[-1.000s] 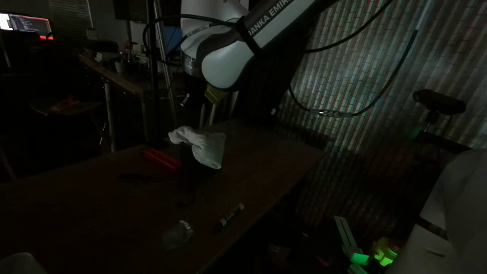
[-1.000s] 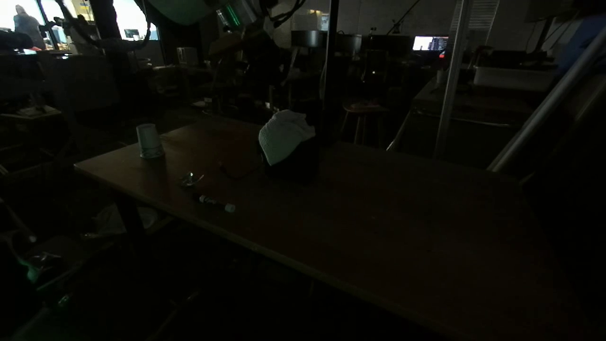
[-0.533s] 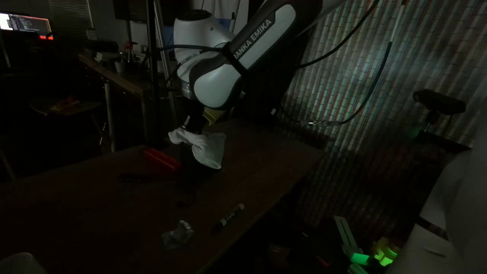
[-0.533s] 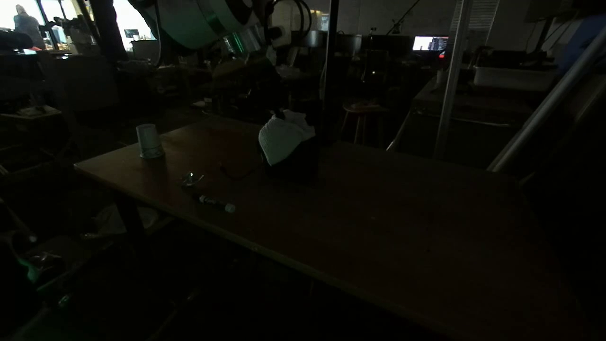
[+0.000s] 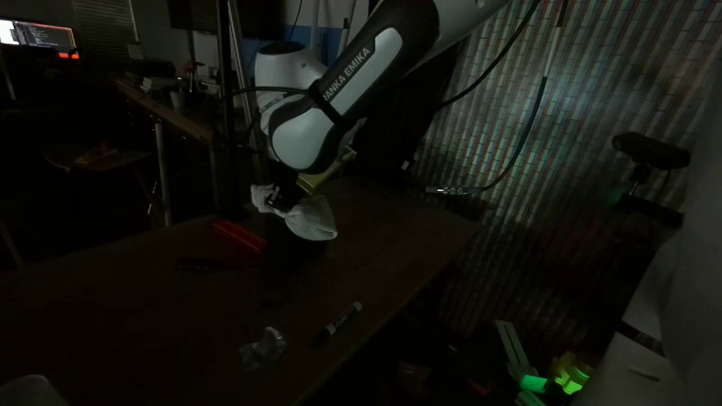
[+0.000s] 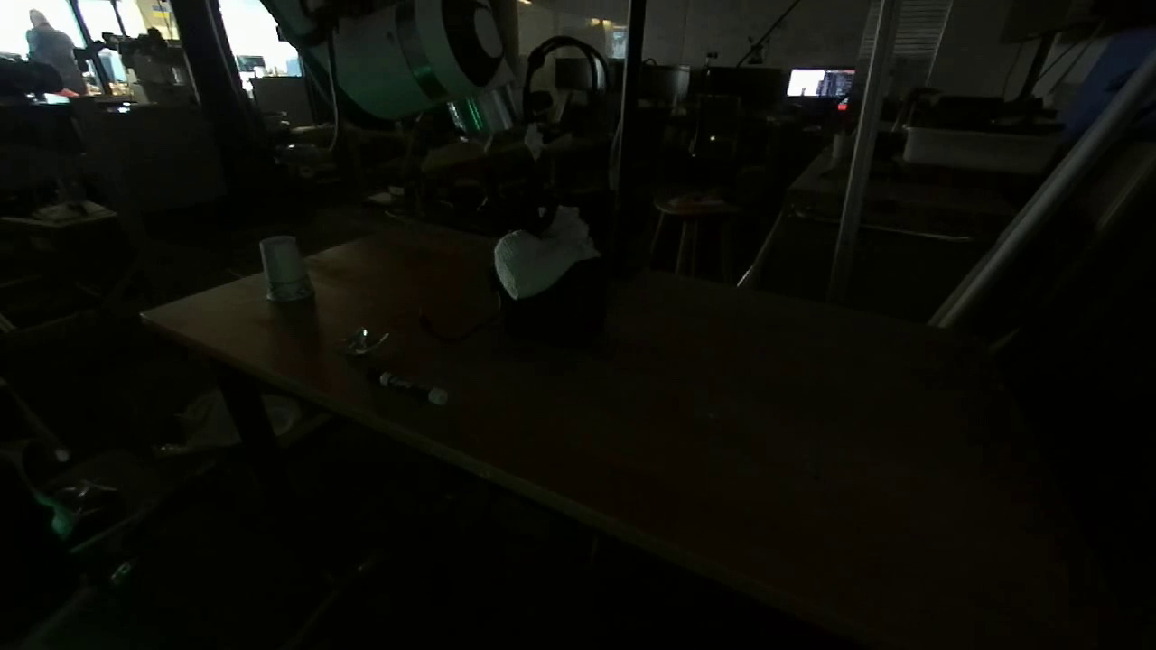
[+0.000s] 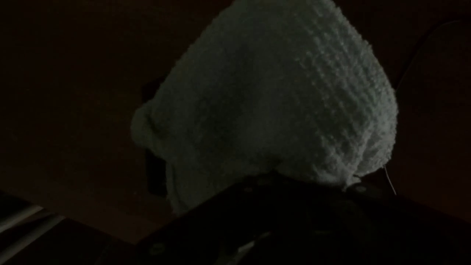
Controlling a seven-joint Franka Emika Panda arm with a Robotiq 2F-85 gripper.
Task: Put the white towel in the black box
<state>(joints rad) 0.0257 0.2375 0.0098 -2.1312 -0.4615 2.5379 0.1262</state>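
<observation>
White towel [image 5: 313,219] heaped over the top of the black box [image 6: 555,314], mid-frame; gripper [image 5: 284,202] in its fold — shut. Probably tucking: best push straight down, then gather the overhang. Brown table [image 6: 722,433] — marker [image 6: 413,388], cup [image 6: 285,269] at left. Room dim, monitor [image 5: 38,37] lit upper left.

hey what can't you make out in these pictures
Inside of the black box: covered by the white towel in both exterior views.
Tip of the shut hand: darkness and the towel hide it in the wrist view.
Paper cup: cut off by the picture's edge in an exterior view.
</observation>
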